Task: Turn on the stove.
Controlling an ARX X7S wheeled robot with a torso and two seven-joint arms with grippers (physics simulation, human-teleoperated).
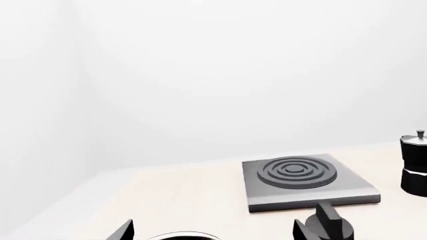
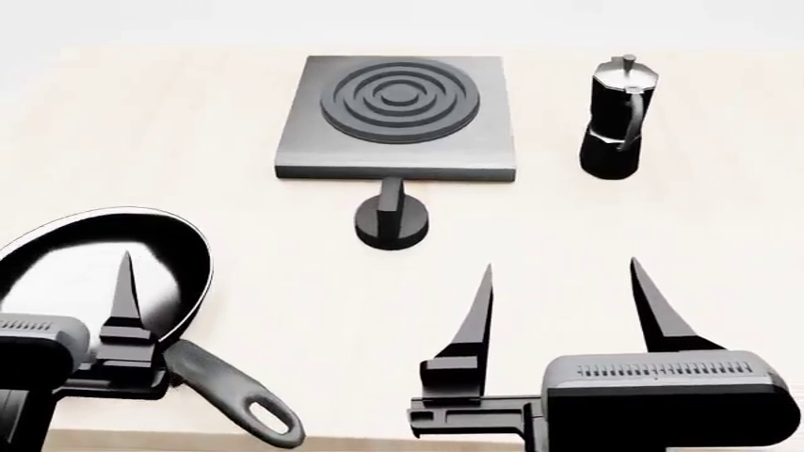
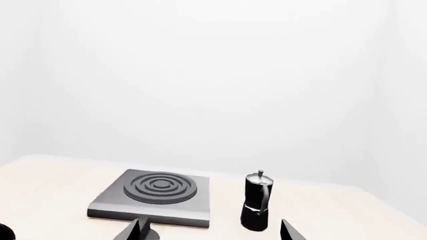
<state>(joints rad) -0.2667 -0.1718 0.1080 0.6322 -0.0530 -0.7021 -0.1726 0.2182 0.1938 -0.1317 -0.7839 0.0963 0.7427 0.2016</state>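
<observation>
Knob (image 2: 392, 222) stood ahead of the right tool (image 2: 560, 301), whose jaws were apart and empty. It looked rigid; pinching its raised ridge seemed best.

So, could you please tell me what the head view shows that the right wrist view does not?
Only the head view shows most of the frying pan, the knob in full and both grippers, left gripper and right gripper, open. Only the right wrist view shows the white wall behind the table. Both show the stove plate and the moka pot.
</observation>
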